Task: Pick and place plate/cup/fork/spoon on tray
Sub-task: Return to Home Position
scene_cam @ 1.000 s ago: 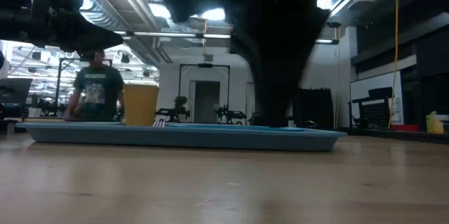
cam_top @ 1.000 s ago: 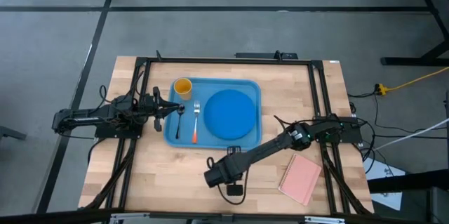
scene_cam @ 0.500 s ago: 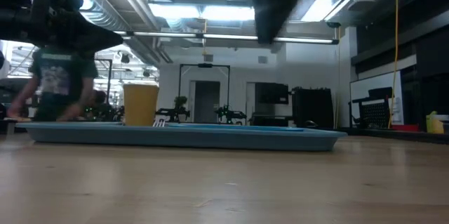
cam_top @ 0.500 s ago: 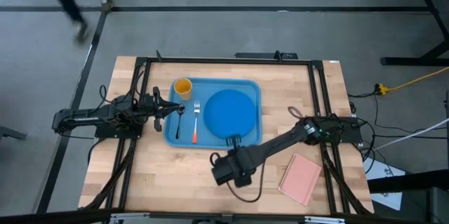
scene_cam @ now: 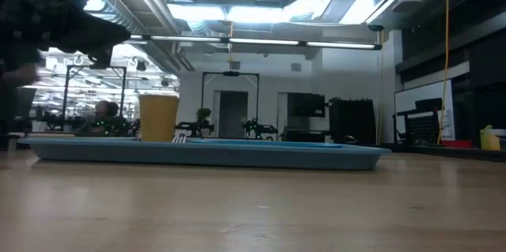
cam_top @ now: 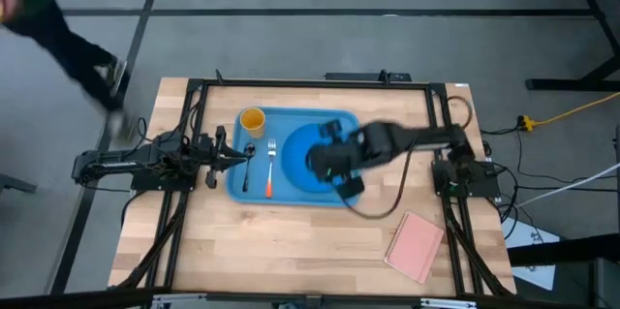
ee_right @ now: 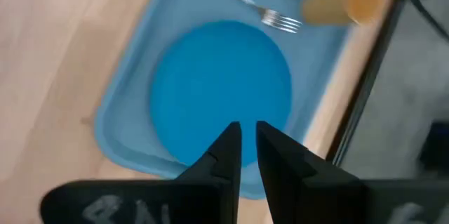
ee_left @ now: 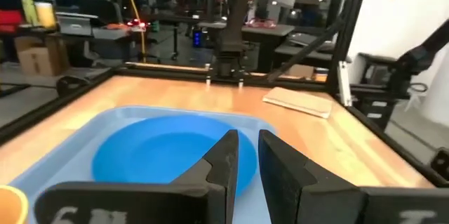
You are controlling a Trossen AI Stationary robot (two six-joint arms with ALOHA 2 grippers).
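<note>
High view, tray (cam_top: 344, 193): middle of tabletop (cam_top: 242, 251), nearer its far edge.
Plate (cam_top: 295, 159): right half of tray.
Cup (cam_top: 252, 120): tray's far-left corner.
Fork (cam_top: 270, 167): left of plate.
Spoon (cam_top: 248, 159): tray's left edge.
Right gripper (cam_top: 325, 164): above plate, fingers nearly pressed together.
Left gripper (cam_top: 232, 154): tray's left edge, narrow gap.

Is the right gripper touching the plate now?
Apart. The right wrist view looks down past the right gripper from well above the plate; the whole empty plate and much of the tray fit in view.

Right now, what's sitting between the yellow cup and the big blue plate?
The fork lies between the cup and the plate, on the tray. The high view shows it best.
</note>
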